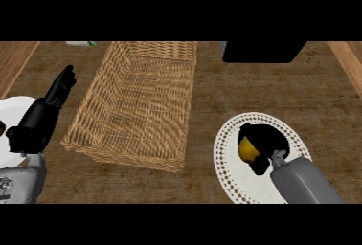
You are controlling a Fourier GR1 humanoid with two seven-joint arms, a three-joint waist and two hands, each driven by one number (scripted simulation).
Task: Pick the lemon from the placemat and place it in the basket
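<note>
Left hand [44, 112] rests open at the left edge, fingers straight and pointing up, holding nothing. One wicker basket [138, 103] stands just right of it, long side running up the counter [283, 91]. Bare counter lies between the basket and one white placemat [230, 167] at lower right. Right hand [265, 141] is curled over the one lemon [247, 149], on the placemat. One dark block [262, 51] sits at the top edge. No writing shows.

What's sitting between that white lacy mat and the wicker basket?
Nothing: in the head view only bare brown counter separates the placemat from the basket.
</note>
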